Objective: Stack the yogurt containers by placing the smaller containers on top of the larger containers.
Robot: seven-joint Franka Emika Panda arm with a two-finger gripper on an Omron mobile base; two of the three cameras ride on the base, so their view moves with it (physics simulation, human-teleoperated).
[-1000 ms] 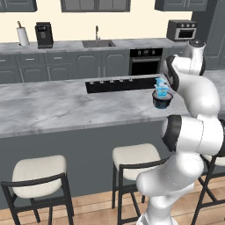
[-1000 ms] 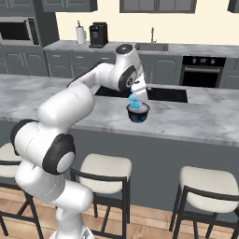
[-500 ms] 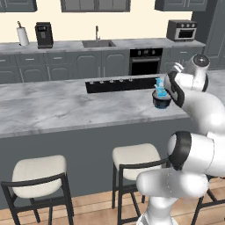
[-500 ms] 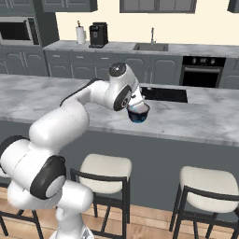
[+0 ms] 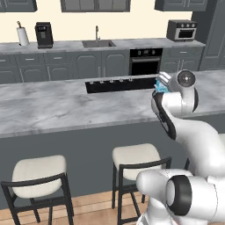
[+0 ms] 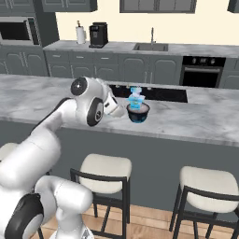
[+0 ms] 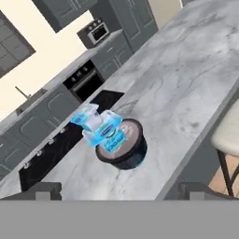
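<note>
We are holding the gripper [image 7: 119, 190] spread wide and empty, hovering a little off the stack on the side away from the cooktop [image 7: 42, 161]. The cup [image 7: 87, 118] is perching at the top, on the cooktop side of the tub [image 7: 111, 134]. The tub is itself sitting on a dark bowl [image 7: 126, 156] just in front of the cooktop. We are judging the stacking done: nothing is needing a grip, so the fingers are standing clear rather than risking a topple. Whether the cup is resting squarely or leaning, we cannot tell.

A bright light-blue yogurt cup [image 7: 88, 118], a blue-and-white tub [image 7: 111, 133] and a dark navy bowl [image 7: 127, 154] stand on the grey marbled counter [image 7: 186, 88].
</note>
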